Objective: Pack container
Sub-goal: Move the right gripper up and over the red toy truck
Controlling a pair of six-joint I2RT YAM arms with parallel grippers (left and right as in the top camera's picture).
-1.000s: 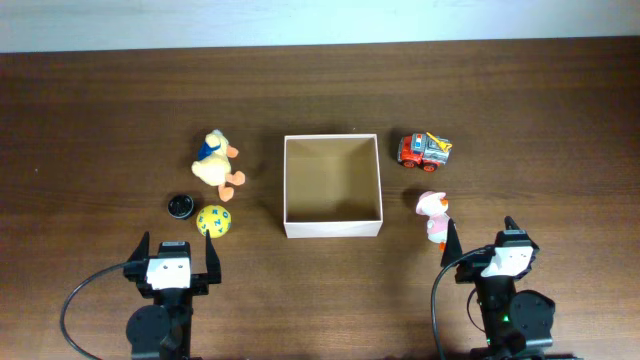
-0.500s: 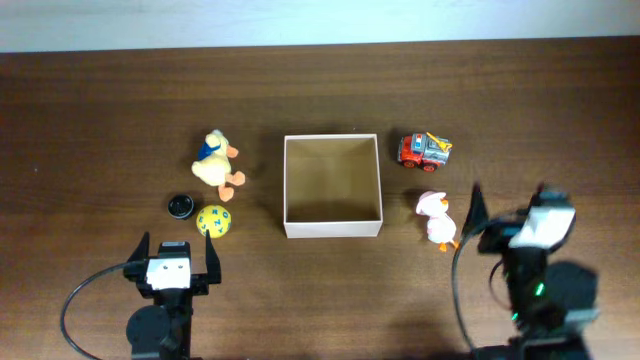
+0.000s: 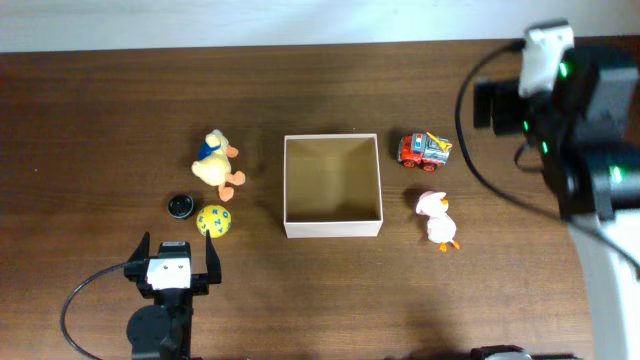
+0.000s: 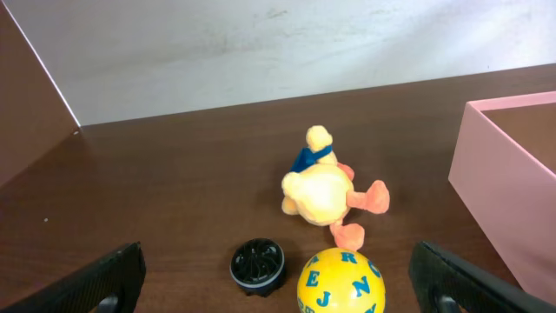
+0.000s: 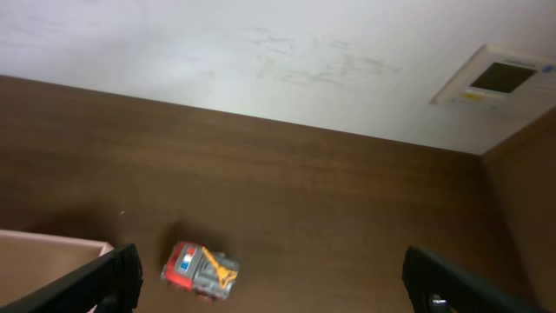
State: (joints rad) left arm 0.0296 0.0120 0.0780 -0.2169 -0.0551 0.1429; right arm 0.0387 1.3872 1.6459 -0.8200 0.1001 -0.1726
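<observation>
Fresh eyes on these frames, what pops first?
The right arm looms large at the overhead view's upper right, gripper open. The white container sits empty mid-table, with a yellow duck and ball on its left, a red truck and pink-white toy on its right.

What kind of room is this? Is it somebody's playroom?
Most likely a robot test room, not a playroom. The left gripper and right gripper are at a wooden table by a plain white wall, with a plush duck and toy truck laid out beside an empty container.
</observation>
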